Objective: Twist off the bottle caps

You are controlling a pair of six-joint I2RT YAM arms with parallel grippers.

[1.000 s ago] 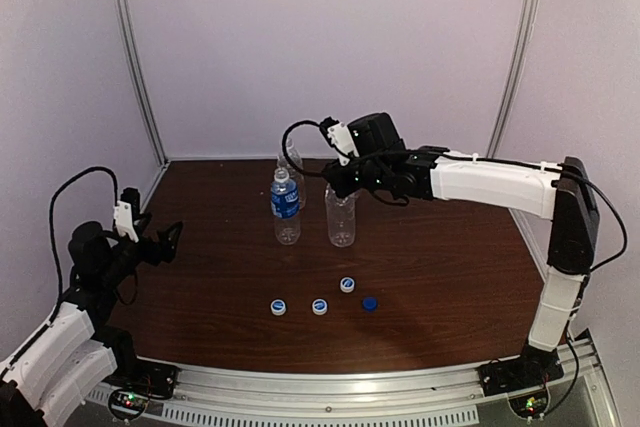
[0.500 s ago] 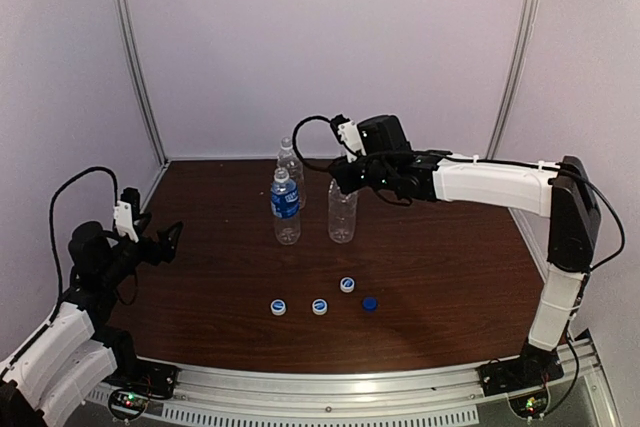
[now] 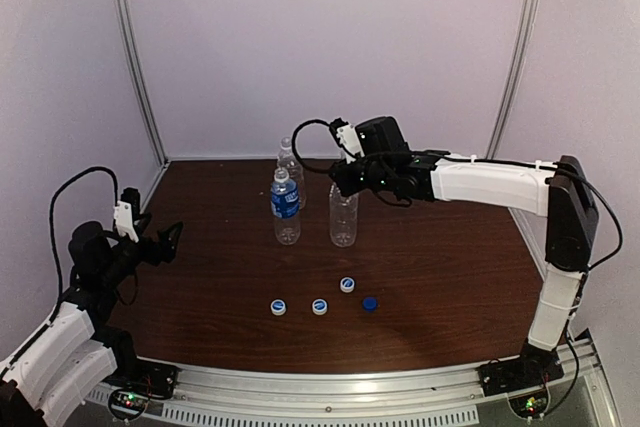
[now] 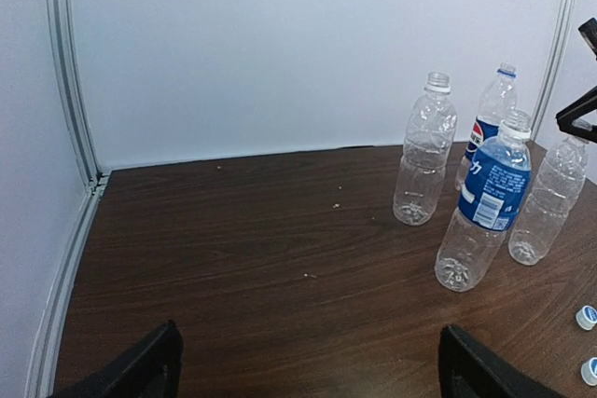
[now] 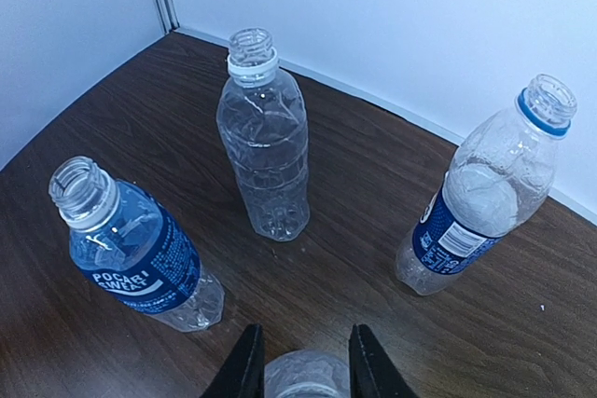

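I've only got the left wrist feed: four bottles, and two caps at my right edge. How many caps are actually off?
Observer: Four. The top view shows three white-and-blue caps and one dark blue cap lying loose on the table.
Operator: Where's the right gripper? I see only a black sliver.
Observer: The right gripper is clamped on the unlabelled front bottle, with a finger on either side of its top.
Operator: Any bottle with a cap on?
Observer: The right wrist view looks into three open mouths: the Pocari Sweat bottle, the clear bottle and the blue-ringed bottle.
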